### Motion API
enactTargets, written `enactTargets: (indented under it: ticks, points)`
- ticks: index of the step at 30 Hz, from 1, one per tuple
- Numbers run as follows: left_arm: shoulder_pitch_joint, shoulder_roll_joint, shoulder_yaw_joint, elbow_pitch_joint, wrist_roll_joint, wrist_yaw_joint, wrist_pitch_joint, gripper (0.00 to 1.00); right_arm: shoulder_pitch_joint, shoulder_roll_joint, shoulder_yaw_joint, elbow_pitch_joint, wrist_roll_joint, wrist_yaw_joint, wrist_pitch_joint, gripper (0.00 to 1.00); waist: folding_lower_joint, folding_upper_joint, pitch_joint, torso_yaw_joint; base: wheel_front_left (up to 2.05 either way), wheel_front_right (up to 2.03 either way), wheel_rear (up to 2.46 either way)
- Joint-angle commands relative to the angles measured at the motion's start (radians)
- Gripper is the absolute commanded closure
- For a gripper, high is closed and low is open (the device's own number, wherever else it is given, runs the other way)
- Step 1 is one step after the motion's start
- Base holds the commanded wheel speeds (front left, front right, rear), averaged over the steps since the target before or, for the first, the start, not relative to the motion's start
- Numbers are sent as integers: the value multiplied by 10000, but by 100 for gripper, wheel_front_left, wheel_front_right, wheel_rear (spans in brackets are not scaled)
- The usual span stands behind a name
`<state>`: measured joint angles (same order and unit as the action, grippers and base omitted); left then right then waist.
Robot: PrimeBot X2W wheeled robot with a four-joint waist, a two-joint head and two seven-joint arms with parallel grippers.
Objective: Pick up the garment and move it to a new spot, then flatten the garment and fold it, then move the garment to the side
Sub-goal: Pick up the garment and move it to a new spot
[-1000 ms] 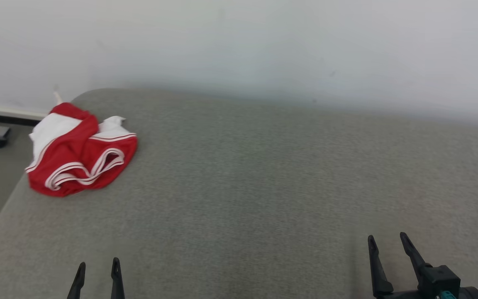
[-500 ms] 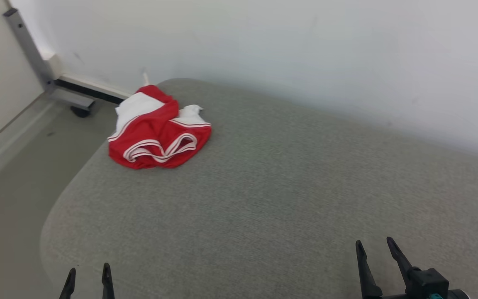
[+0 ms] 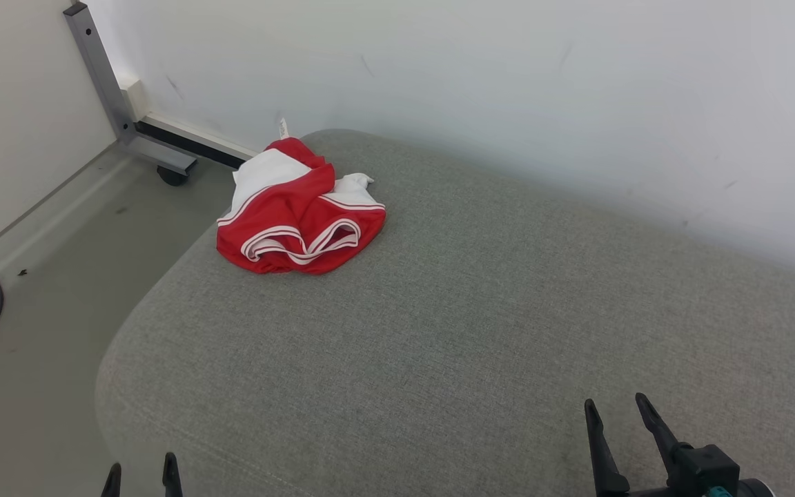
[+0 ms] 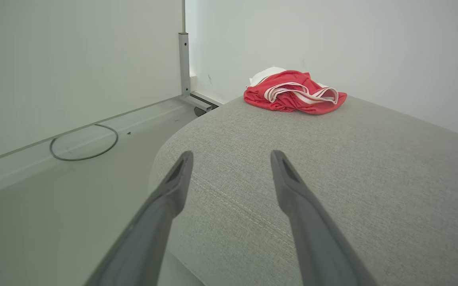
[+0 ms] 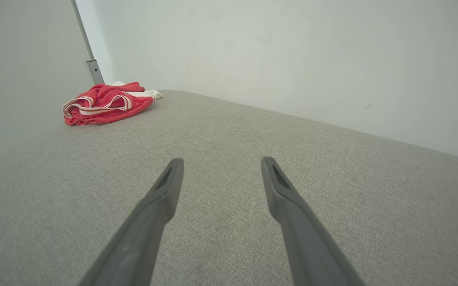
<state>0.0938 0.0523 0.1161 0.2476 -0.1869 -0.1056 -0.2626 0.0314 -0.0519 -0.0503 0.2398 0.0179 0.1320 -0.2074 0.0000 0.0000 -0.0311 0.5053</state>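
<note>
Left gripper (image 3: 141,466) and right gripper (image 3: 614,402) are held spread, empty; garment (image 3: 297,214) is bunched at far-left edge of cushion (image 3: 473,331), bare room between.

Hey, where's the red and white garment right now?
In the head view the garment lies bunched up at the far left corner of the grey cushion, close to the wall and the metal frame's caster.

Crumpled garment (image 3: 301,214) on grey cushion (image 3: 473,331)
</note>
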Motion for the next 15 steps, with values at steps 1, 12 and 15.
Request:
enactTargets:
  ticks: [1, 12, 15]
  points:
    - [-359, 3, -1, 213, -242, -54, -31, 0, -43, 32, -9, 3, 87, -28, -45, 0, 0, 0, 5, -10, 0, 0, 0]
    - [-3229, 285, -499, 2119, -855, -191, 90, 0, -323, 29, 295, -529, -215, -28, 232, 0, 0, 0, 832, -589, 0, 0, 0]
    - [-4530, 454, -631, 2812, -1212, -237, 376, 0, -561, 23, 452, -922, -431, -28, 484, 0, 0, 0, 1472, -1008, 0, 0, 0]
